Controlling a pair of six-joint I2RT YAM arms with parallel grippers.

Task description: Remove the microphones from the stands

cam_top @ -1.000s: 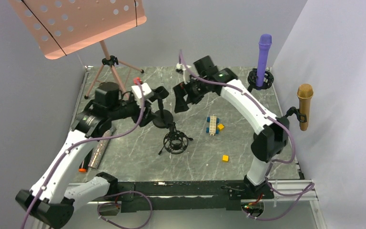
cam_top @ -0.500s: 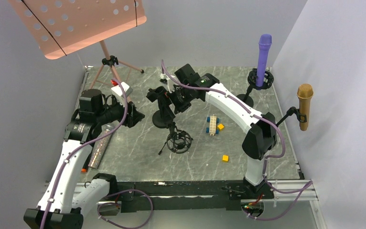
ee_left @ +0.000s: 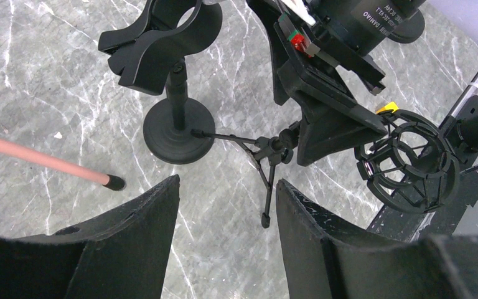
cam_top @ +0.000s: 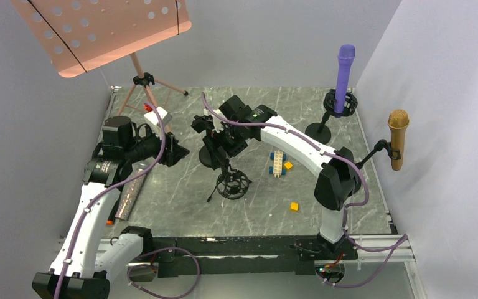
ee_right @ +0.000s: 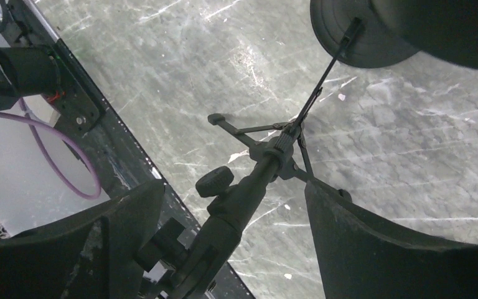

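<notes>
Right gripper (ee_right: 236,199) hangs wide and empty above a bare tripod stand (ee_right: 267,159), left gripper (ee_left: 227,187) also open, while the purple microphone (cam_top: 345,68) sits untouched in its holder (cam_top: 338,103) at the table's (cam_top: 180,187) far right, so removal seems unstarted.

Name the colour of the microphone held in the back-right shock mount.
Purple microphone; clearest in top external view.

You've got a purple microphone (cam_top: 346,67), a gold microphone (cam_top: 398,137), a pink music stand (cam_top: 99,31) dotted with holes, and a dark grey bench (cam_top: 174,196) veined white.
</notes>
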